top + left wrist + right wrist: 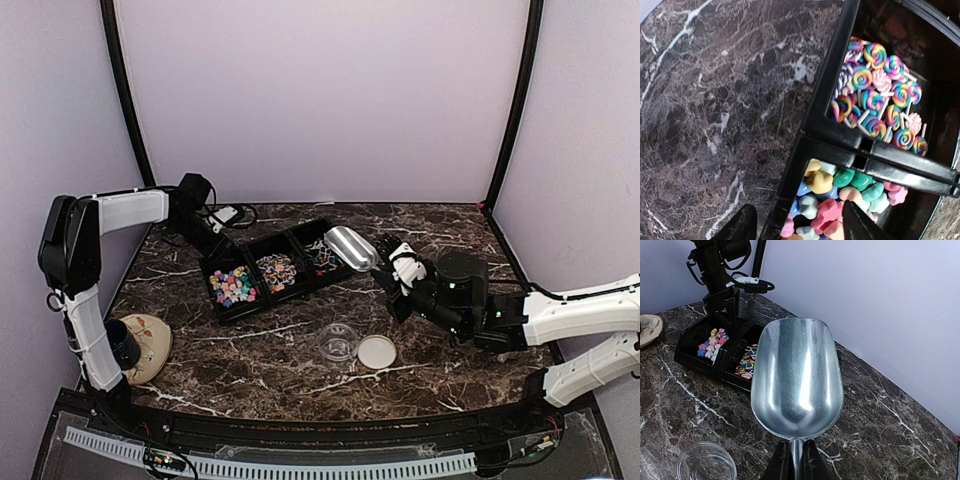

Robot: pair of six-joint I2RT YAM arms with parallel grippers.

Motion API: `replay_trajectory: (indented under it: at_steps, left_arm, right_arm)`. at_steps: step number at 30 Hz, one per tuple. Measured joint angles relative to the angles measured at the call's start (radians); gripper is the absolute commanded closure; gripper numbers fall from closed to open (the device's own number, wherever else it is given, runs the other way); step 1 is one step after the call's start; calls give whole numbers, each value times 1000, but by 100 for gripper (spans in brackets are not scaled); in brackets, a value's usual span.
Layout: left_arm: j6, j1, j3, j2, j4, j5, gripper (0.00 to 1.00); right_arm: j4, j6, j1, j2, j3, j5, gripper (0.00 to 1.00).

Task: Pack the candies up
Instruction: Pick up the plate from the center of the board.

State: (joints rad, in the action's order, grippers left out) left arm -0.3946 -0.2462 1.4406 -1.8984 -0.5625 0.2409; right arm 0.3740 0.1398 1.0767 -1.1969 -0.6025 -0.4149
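The candies lie in a black three-part tray (300,293): pastel star-like pieces (232,285) on the left, swirl lollipops (277,270) in the middle, mixed sweets (322,257) on the right. My left gripper (799,227) is open at the tray's back-left corner and straddles the tray wall (825,100). One finger (740,225) is outside it, the other (857,225) among the pastel pieces (840,195). My right gripper (796,452) is shut on the handle of an empty metal scoop (797,375), held just right of the tray (695,362).
A clear empty cup (338,343) and its round lid (377,351) sit on the marble table in front of the tray. A tan plate (145,345) lies at the left edge by the left arm's base. Cables (228,214) trail behind the tray.
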Motion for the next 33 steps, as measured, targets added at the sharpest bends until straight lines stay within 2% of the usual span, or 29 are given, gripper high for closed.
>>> replay_trajectory:
  at_steps: [7,10,13,17,20,28,33]
  left_arm:
    - [0,0,0,-12,-23,-48,45]
    - [0,-6,0,-22,-23,-79,52]
    - [0,-12,0,-46,-19,-114,65]
    - [3,-25,2,-78,-27,-131,68]
    - [6,-37,5,-79,-39,-130,75]
    - [53,-78,6,-79,-69,-102,75]
    - [119,-102,-2,-80,-84,-105,72]
  right_arm:
    - [9,0,0,0,6,11,100]
    - [13,0,0,0,7,18,100]
    - [16,0,0,0,9,20,100]
    - [16,0,0,0,11,23,100]
    - [16,0,0,0,11,26,100]
    - [16,0,0,-1,11,27,100]
    - [16,0,0,-2,11,27,100]
